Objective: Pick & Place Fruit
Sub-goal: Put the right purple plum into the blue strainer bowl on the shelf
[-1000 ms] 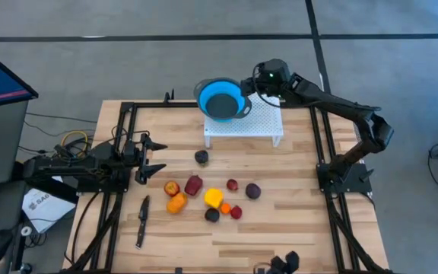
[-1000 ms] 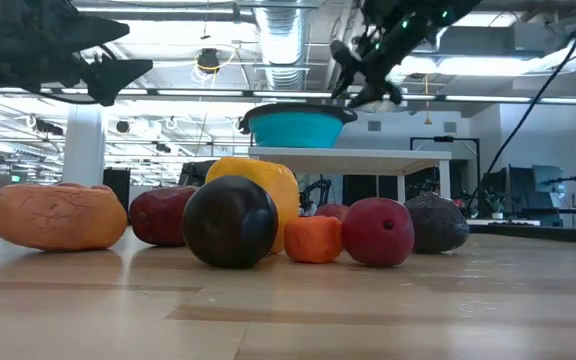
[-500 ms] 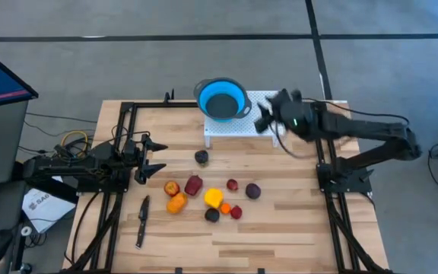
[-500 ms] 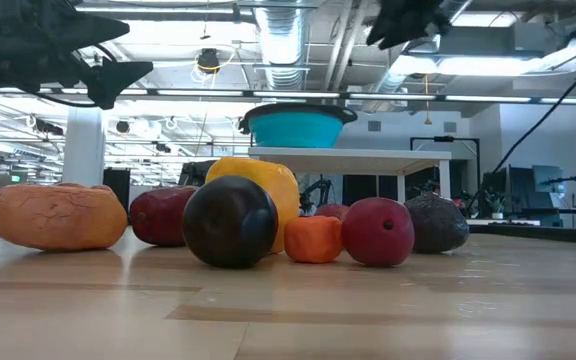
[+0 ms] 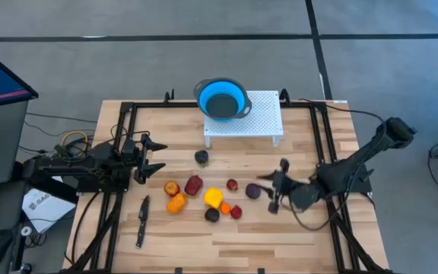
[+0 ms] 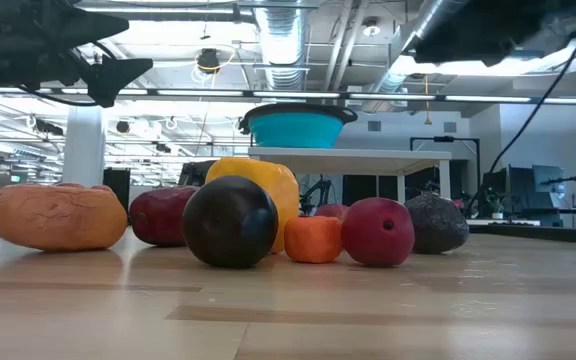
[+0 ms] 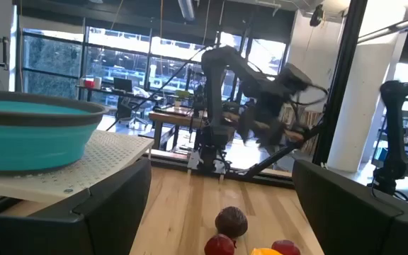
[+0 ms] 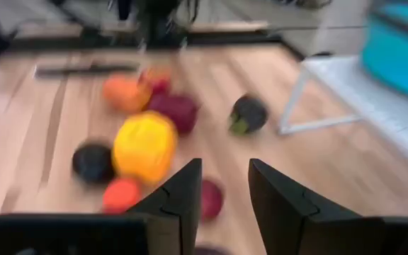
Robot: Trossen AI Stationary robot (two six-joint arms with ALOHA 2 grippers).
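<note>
So the right gripper (image 5: 274,190) is well above the table (image 5: 280,236) at lower right of centre in the high view, just beside the dark purple fruit (image 5: 253,191). Its fingers (image 8: 181,195) have a narrow gap between them with nothing in it. The rest of the fruit (image 5: 214,199) sits in a loose cluster mid-table, with one dark piece (image 5: 201,157) higher up near the white stand (image 5: 265,122). The blue bowl (image 5: 221,99) is on that stand, top centre. The left gripper (image 5: 154,158) hangs at the left with fingers wide apart and empty. A black knife (image 5: 141,222) lies lower left.
</note>
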